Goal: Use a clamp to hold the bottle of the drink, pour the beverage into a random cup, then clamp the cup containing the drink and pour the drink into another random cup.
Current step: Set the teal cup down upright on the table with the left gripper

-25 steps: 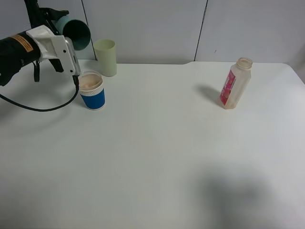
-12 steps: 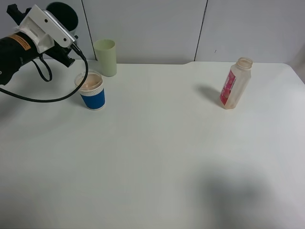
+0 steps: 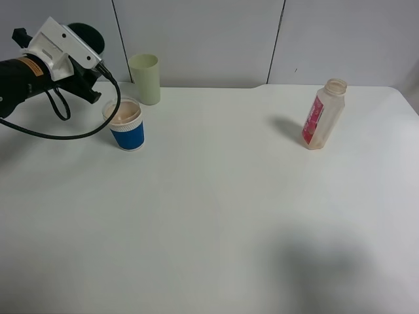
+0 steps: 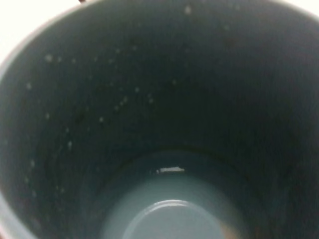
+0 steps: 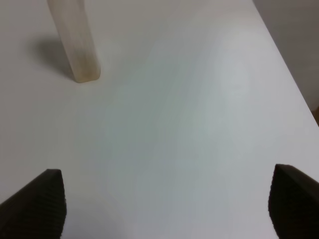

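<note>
Far left, left clamp (image 3: 84, 49) squeezing tight on the teal cup (image 3: 85, 34) up in the air, just behind the blue paper cup (image 3: 126, 124) holding beige drink (image 3: 123, 116); far right, bottle (image 3: 323, 114) standing, right clamp (image 5: 164, 196) gaping wide, holding nothing.

A white, matte surface (image 3: 216, 216) fills most of the exterior high view; its far edge steps back slightly near the middle and its far right corner is rounded. Behind it stands a pale grey wall (image 3: 196, 39) of flat panels, split by two thin dark vertical seams. Lighting is soft and even, without glare. A broad faint shadow (image 3: 321, 268) lies on the surface at the near right
</note>
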`<state>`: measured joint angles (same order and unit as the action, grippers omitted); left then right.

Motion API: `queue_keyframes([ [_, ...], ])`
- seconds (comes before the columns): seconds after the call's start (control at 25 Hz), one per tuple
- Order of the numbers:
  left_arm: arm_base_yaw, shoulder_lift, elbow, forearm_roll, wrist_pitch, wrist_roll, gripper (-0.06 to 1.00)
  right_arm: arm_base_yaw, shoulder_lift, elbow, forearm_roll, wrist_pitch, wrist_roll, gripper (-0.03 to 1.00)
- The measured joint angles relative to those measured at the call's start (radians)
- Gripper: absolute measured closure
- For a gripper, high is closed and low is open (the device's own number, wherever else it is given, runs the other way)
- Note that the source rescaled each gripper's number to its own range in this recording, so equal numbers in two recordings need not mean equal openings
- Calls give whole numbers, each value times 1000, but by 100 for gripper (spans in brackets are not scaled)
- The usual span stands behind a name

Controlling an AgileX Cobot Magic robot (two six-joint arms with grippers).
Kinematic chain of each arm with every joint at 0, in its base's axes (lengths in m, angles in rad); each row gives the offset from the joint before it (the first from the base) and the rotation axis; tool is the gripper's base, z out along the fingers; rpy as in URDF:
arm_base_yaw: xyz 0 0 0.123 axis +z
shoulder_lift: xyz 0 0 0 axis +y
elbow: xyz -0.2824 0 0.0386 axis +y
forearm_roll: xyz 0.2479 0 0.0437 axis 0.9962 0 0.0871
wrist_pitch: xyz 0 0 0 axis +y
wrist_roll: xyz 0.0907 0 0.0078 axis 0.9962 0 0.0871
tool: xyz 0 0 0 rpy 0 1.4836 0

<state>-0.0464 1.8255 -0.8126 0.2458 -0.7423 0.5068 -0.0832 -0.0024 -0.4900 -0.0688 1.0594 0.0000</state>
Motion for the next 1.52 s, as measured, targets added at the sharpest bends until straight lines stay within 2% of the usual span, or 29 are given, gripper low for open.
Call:
queue_keyframes([
  [0.24,35,-1,26,7,5,-50,94,0,0,0,0,0,0,30],
  [0.36,97,-1,65,37,-50,-156,94,0,0,0,0,0,0,30],
  [0.48,151,-1,94,110,-110,-266,94,0,0,0,0,0,0,30],
  [0.6,171,-1,104,138,-129,-311,94,0,0,0,0,0,0,30],
  [0.84,258,-1,119,354,-183,-518,94,0,0,0,0,0,0,30],
  [1.12,334,-1,166,369,-218,-573,94,0,0,0,0,0,0,30],
  [1.28,374,14,212,369,-285,-577,94,0,0,0,0,0,0,30],
  [1.52,383,81,222,368,-347,-577,94,0,0,0,0,0,0,30],
])
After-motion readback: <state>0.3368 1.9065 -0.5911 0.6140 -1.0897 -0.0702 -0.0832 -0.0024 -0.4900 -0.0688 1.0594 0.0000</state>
